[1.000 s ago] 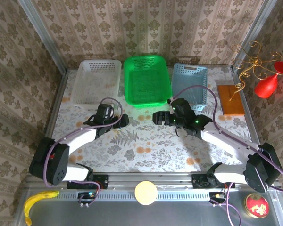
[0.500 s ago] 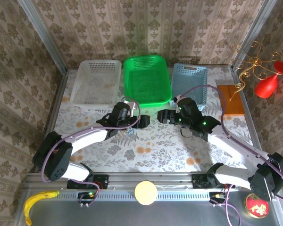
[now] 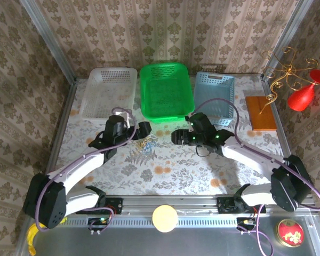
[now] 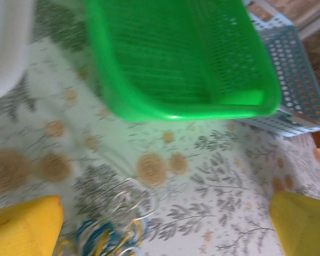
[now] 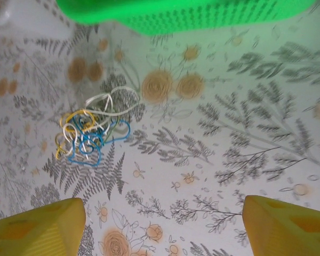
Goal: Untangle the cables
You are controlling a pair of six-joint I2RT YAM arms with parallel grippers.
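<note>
L gripper point(image 3: 144, 129): jaws at full spread, nothing between the fingers point(image 4: 22, 226), nothing held. R gripper point(image 3: 177, 136): jaws also wide apart per wrist cam, yellow fingers point(image 5: 38, 228) at both lower corners, gap bare, no hold on anything. Cables point(image 3: 145, 144) = one small tangle, blue + yellow + cream strands, lying flat on the floral table point(image 3: 170, 170). Rel. to L jaws: tangle point(image 4: 109, 240) sits just in front of the gap, hard by the finger on the pic's left side, partly cut off by the frame's bottom edge; contact w/ that finger: can't tell (blurred). Rel. to R jaws: tangle point(image 5: 90, 133) lies ahead of the tips, off-centre toward the pic's left finger, apart from both. Top cam: tangle is between the two grippers, nearer the L one. Green basket point(image 4: 181, 113) lies beyond the L jaws, past the tangle.
</note>
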